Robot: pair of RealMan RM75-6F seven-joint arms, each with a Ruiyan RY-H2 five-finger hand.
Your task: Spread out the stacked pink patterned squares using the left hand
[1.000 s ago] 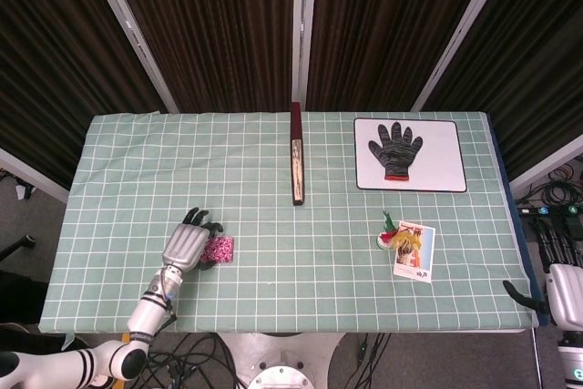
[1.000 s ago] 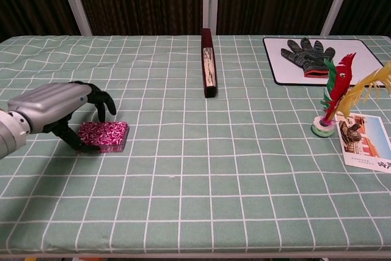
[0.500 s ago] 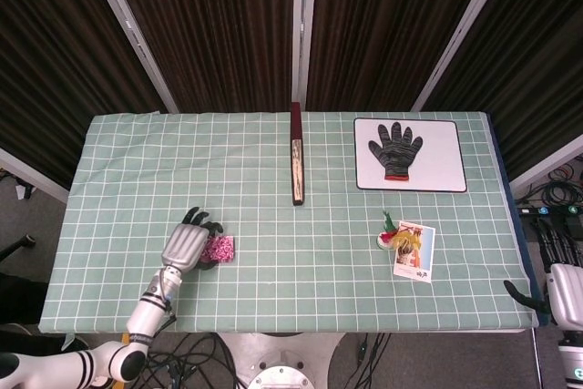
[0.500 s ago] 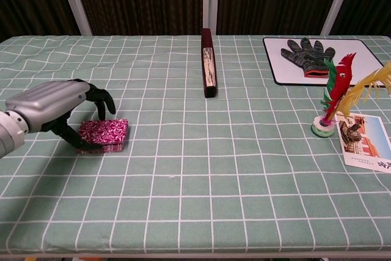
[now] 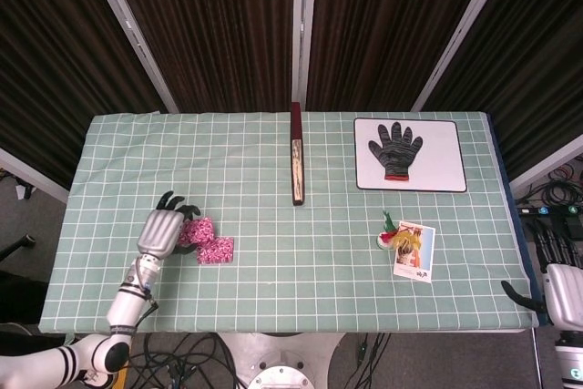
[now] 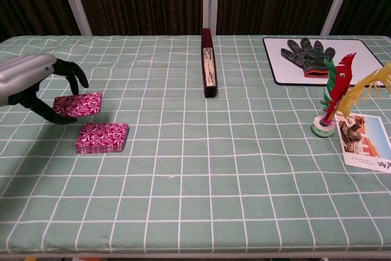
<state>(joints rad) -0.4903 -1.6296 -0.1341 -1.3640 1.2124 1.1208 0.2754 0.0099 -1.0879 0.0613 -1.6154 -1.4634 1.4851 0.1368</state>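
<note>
Pinching one pink patterned square (image 6: 77,104) above the counter (image 6: 201,169), the left robot hand (image 6: 27,77) risked dropping it back onto the remaining stack (image 6: 102,137).

Your table (image 6: 183,212) wears a green cloth with a white grid; on it near your left edge lies a pink patterned square (image 6: 102,136); a dark narrow wooden box (image 6: 208,63) lies lengthwise at the middle of the far side. At your far right a white board (image 6: 360,53) carries a grey knit glove (image 6: 307,52); nearer you, a feathered shuttlecock (image 6: 333,99) stands just beside a picture card (image 6: 365,141).
</note>
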